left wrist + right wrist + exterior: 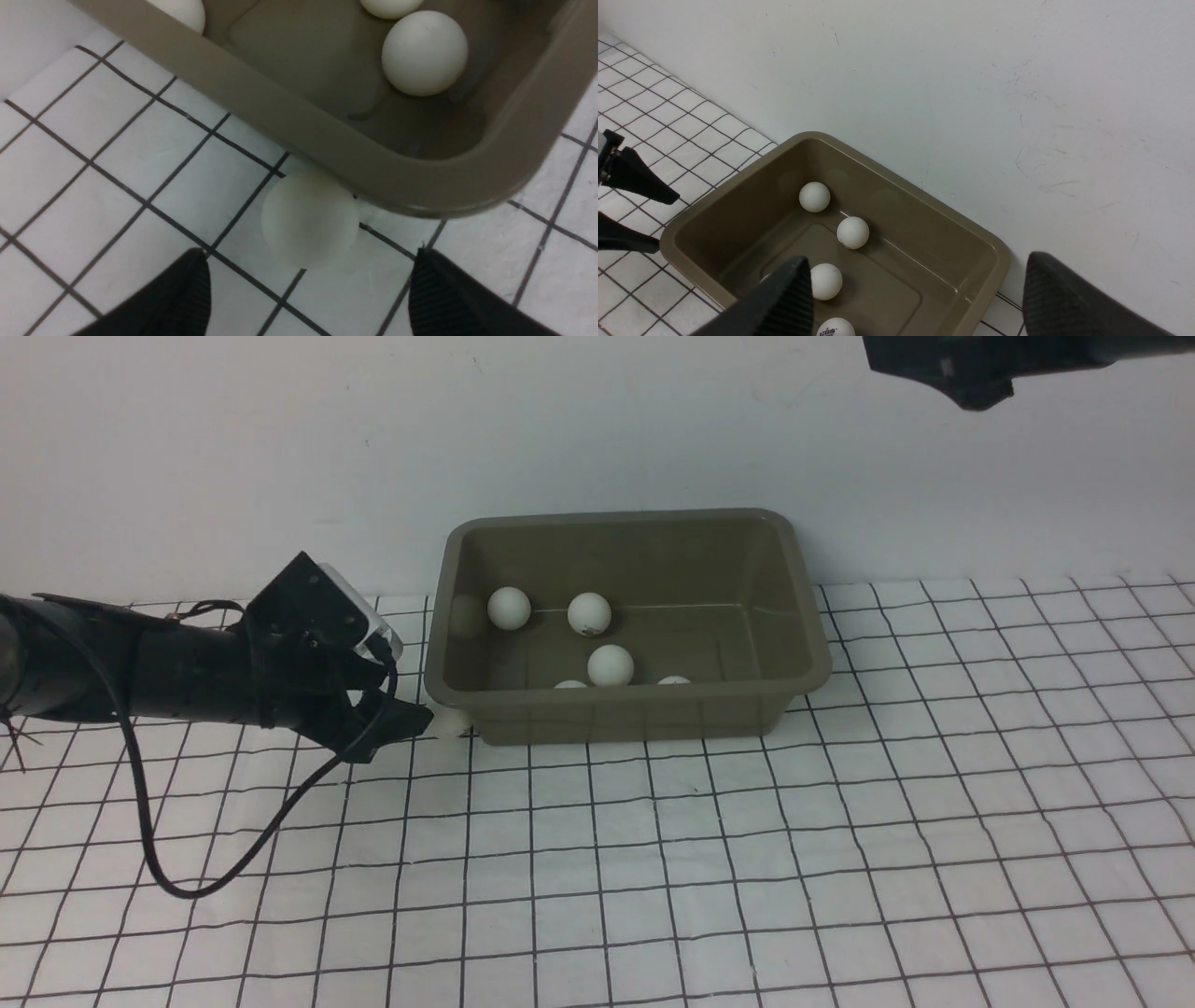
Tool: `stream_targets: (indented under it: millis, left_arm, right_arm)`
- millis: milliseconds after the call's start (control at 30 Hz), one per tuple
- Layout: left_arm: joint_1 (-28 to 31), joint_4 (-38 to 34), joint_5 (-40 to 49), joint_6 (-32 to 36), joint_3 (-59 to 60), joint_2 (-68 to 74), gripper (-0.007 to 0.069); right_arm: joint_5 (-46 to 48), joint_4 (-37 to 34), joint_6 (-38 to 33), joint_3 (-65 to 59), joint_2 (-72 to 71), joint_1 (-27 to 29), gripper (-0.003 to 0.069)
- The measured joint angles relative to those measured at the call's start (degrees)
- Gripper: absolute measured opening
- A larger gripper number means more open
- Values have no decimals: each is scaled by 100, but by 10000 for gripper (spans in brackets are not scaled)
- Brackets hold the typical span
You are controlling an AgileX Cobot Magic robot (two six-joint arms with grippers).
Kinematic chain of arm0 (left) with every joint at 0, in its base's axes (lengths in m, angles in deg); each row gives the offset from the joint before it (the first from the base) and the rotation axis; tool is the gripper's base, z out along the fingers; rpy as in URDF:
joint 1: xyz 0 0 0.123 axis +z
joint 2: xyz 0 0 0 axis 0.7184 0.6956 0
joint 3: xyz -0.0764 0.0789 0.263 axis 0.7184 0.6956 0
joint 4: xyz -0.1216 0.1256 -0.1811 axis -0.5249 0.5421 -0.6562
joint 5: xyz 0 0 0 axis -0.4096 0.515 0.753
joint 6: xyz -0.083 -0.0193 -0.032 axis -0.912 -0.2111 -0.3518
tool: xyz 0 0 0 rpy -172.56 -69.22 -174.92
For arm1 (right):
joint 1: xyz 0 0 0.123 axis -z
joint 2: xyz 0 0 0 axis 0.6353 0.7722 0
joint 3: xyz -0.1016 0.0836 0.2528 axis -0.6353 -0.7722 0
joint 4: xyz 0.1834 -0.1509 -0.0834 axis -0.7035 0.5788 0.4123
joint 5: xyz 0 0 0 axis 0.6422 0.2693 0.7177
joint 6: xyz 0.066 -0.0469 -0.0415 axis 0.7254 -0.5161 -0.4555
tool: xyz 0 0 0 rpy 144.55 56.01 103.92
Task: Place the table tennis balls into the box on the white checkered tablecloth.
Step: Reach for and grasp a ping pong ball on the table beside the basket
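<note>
The olive-grey box [635, 721] stands on the white checkered tablecloth [747, 859] by the back wall. Several white table tennis balls [611, 665] lie inside it. One more ball [453, 721] rests on the cloth against the box's front left corner. My left gripper [420, 719] is low over the cloth, pointing at that ball. In the left wrist view the gripper [309, 252] is open, and the ball [308, 217] sits just past its fingertips with a gap on each side, under the box rim [289, 116]. My right gripper [919, 259] hangs open and empty high above the box [714, 200].
A plain white wall rises directly behind the box. My right arm [971, 373] shows only at the top right corner of the front view. A black cable [233, 859] loops from the left arm down onto the cloth.
</note>
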Motion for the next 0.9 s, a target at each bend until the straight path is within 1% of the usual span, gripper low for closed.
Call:
stream_targets:
  millis: [300, 567, 767, 833, 900]
  left_arm:
    - [-30, -42, 2, 50, -524, 572, 513]
    - [-30, -69, 377, 50, -875, 1066, 513]
    - [-111, -153, 454, 471, -949, 1228, 511]
    - [-146, -256, 454, 661, -967, 1246, 483]
    - [-153, -334, 454, 743, -973, 1251, 422]
  right_arm:
    - [-67, 0, -111, 0, 0, 0, 547]
    - [-132, 0, -145, 0, 0, 0, 547]
    - [-132, 0, -145, 0, 0, 0, 545]
    - [-134, 0, -145, 0, 0, 0, 538]
    - [-134, 0, -145, 0, 0, 0, 526]
